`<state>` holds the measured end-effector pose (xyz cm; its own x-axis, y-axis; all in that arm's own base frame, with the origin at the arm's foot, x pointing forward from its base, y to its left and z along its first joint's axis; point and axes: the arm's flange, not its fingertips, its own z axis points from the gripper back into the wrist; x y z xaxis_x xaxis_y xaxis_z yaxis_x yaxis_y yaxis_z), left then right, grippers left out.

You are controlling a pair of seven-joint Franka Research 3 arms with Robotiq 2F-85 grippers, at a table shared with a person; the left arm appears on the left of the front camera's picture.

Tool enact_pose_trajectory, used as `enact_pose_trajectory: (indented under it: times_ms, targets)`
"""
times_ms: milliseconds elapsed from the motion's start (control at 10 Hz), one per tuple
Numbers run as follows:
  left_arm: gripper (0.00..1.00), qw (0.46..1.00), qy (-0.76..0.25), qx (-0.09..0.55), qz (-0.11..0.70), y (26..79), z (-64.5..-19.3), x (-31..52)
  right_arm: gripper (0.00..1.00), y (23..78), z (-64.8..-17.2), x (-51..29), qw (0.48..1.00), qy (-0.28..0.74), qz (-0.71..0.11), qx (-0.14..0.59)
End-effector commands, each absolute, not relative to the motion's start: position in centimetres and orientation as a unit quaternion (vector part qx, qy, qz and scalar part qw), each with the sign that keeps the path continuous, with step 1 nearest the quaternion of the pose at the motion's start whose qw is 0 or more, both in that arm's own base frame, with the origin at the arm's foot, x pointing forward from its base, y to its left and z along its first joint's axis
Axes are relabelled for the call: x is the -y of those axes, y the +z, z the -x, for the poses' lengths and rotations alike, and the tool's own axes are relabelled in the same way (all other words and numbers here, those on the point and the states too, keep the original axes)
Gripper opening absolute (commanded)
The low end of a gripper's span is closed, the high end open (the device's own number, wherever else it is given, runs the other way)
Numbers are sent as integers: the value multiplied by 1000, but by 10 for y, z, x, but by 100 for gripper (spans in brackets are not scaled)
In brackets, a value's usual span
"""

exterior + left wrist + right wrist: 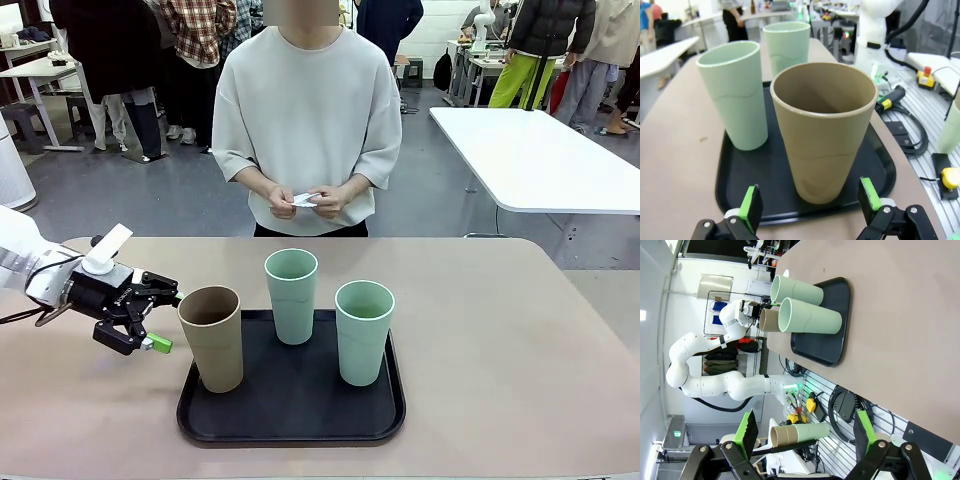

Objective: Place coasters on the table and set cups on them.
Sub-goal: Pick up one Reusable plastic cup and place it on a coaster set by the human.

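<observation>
Three cups stand upright on a black tray (290,420) on the table (520,340): a tan one (212,338) at the front left, a mint one (291,295) behind it and a mint one (364,332) at the right. My left gripper (165,320) hovers open just left of the tan cup. In its wrist view the tan cup (825,130) stands close ahead of the spread fingers (751,207), untouched. Across the table, a person holds white coasters (303,200) in both hands. My right gripper (805,427) is open, off the table's edge, far from the tray (825,320).
Bare tabletop lies to the right of the tray and in front of the person. A white table (540,150) stands behind at the right. Spare cups (800,432) and cables sit on a rack below the table's edge on the robot's side.
</observation>
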<state>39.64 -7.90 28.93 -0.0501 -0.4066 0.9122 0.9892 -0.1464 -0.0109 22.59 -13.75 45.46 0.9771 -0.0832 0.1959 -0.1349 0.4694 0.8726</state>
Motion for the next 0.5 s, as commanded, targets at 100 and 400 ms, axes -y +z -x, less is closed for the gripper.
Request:
enact_pose_trajectory:
  times_ms: [100, 400]
  targets:
    - [100, 500, -648, 388, 423, 273, -403, 93, 100, 454, -228, 138, 845, 21, -523, 112]
    - [100, 488, -650, 399, 424, 264, -402, 107, 100, 454, -228, 138, 845, 21, -523, 112]
